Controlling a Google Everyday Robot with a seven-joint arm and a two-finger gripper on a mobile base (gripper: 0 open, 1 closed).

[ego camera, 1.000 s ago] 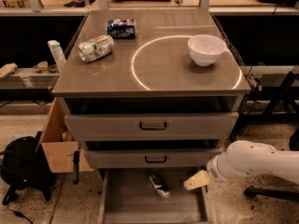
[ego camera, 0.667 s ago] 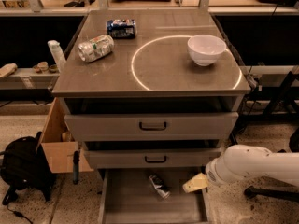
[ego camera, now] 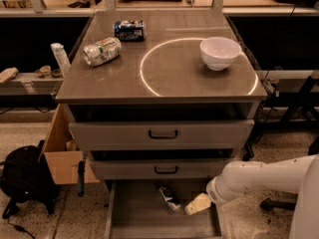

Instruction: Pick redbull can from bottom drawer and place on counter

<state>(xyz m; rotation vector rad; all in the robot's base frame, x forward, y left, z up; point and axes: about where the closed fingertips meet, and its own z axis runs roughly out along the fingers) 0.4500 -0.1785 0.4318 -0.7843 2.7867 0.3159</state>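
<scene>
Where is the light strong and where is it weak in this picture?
Camera view: the counter is brightly lit, with its white circle glowing; the bottom drawer lies in shadow, so the redbull can looks dark; the pale hand, just right of the can over the drawer, stands out more.

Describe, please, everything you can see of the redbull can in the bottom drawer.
The redbull can is slim and silver with dark blue patches, and looks like metal. It lies on its side on the grey floor of the open drawer, near the back, slanted with one end towards the back-left. The gripper sits just right of its nearer end; whether they touch is unclear.
</scene>
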